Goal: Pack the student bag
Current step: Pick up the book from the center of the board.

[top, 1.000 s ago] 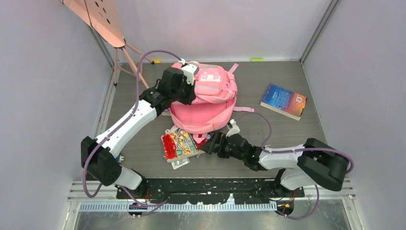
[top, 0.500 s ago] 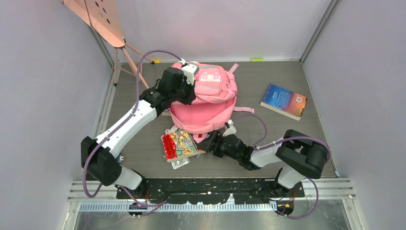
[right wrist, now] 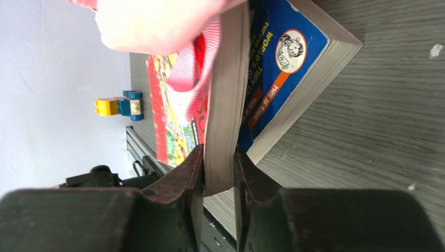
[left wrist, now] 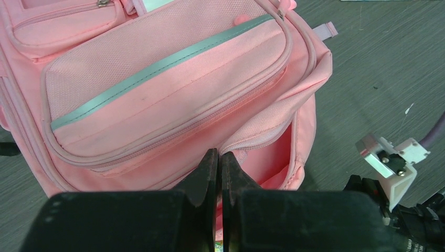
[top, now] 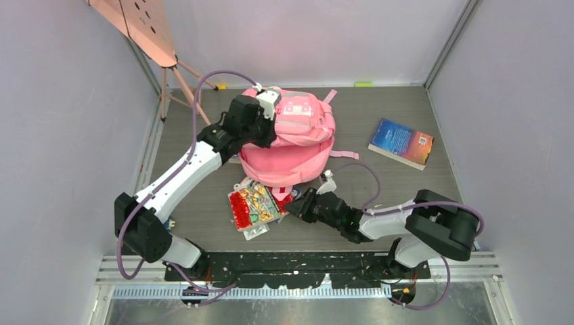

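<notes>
The pink student bag [top: 288, 145] lies mid-table with its front flap lifted. My left gripper [top: 269, 135] is shut on the fabric edge of the bag's opening [left wrist: 262, 123], and the pink lining [left wrist: 278, 157] shows beside my closed gripper [left wrist: 220, 157]. A book with a red, busy cover [top: 252, 205] lies just in front of the bag. My right gripper [top: 296, 203] is low at that book's right edge. In the right wrist view my gripper [right wrist: 218, 168] is shut on the book's page block [right wrist: 225, 105], which rests on a blue-covered book [right wrist: 278, 63]. A pink strap [right wrist: 197, 68] hangs over it.
Another blue book [top: 401, 142] lies at the right of the table. A pink board on a tripod [top: 145, 27] stands at the back left. A small yellow and blue toy [right wrist: 119, 106] sits near the front left rail. Grey walls close in both sides.
My right gripper has closed from wide open onto the red book's edge, and its arm has shifted slightly. The left arm and the bag have not moved.
</notes>
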Controlling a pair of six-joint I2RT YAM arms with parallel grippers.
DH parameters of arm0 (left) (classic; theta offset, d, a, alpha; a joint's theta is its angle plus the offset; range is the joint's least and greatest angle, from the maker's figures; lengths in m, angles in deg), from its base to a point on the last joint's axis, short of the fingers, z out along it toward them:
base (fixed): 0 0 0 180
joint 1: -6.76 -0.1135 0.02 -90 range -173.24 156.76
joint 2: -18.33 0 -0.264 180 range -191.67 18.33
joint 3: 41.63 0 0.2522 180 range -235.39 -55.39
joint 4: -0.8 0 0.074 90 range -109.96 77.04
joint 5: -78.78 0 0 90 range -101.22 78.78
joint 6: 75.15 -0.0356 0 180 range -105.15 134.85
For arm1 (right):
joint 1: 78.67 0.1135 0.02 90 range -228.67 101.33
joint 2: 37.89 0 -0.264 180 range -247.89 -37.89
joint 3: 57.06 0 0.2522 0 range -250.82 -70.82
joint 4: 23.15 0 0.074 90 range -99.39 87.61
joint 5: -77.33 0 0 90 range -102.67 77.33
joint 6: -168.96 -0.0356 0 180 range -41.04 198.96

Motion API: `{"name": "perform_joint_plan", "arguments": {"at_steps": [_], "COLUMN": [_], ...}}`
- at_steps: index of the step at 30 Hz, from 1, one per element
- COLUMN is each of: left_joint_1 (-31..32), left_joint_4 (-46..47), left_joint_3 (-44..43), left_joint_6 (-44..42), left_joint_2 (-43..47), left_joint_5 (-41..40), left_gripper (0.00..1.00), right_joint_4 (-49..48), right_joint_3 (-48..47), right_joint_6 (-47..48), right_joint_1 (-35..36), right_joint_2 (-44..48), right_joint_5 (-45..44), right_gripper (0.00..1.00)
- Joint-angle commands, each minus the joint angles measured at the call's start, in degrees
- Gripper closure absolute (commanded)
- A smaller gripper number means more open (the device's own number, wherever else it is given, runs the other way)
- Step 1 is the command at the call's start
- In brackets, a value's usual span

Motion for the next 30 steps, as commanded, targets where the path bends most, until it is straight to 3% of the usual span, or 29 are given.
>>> {"name": "perform_joint_plan", "arguments": {"at_steps": [1,4,6,17,25,30], "left_joint_1": [-0.6,-0.6,-0.6,-0.6,-0.6,-0.6], "left_joint_4": [3.1,3.0,3.0,3.3,3.6,5.1], "left_joint_3": [-0.8,-0.8,-0.8,-0.6,-0.6,0.2], "left_joint_6": [-0.8,-1.1,-1.4,-1.8,-2.2,-2.4], "left_joint_2": [3.1,3.4,3.5,3.5,4.1,5.3], "left_joint_5": [-2.0,-2.5,-2.8,-2.4,-0.9,1.3], "left_gripper": [1.0,1.0,1.0,1.0,1.0,1.0], "right_joint_4": [4.2,9.2,19.0,62.3,69.9,67.2], "right_joint_3": [-0.1,-0.5,-2.3,-15.8,-22.0,-24.6], "right_joint_6": [2.2,4.0,6.0,19.2,20.1,20.5], "right_joint_1": [0.3,0.3,0.3,0.3,0.3,0.3], "right_joint_2": [6.0,11.7,16.2,42.1,48.9,51.6], "right_joint_5": [-6.0,-8.7,-11.2,-16.5,-17.7,-18.0], "right_gripper": [0.8,0.93,0.98,0.99,0.99,0.99]}}
